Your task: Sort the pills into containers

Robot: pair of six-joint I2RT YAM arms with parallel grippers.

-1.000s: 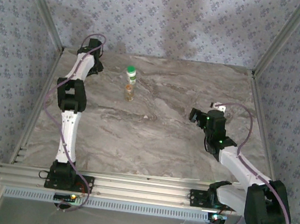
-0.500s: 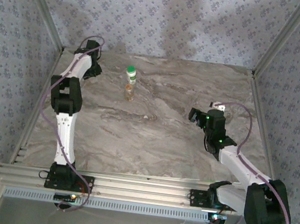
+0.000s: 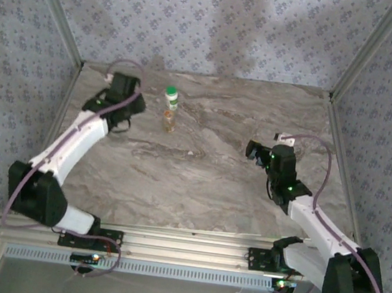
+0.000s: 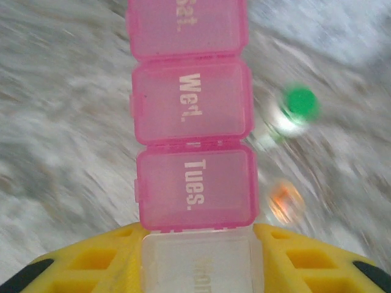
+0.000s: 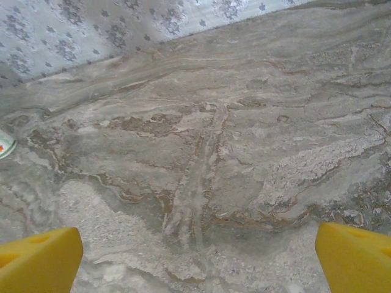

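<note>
The left gripper [image 3: 129, 96] has swung in from the far left corner over the last second and now sits just left of the white bottle with green cap [image 3: 171, 98]. The arm's elbow is folded down towards the near left edge. Its jaws are clamped on the clear end compartment of the pink-and-clear translucent strip pill case [image 4: 190, 116]. The case juts out ahead of the yellow fingers [image 4: 91, 262] with its lids closed. The left wrist view is smeared, so the arm looks to be mid-move.

The bottle and the small amber-tinted clear vial [image 3: 168, 120] stand close together at the far middle-left of the grey marbled table [image 3: 212, 185], in the same spot as before. The right gripper [image 3: 255, 153] has not moved. It hovers over the right side, jaws wide apart and holding nothing.

Carrying the case in brings all three containers together, which I judge to be staging for the sorting. No loose pills can be made out.
</note>
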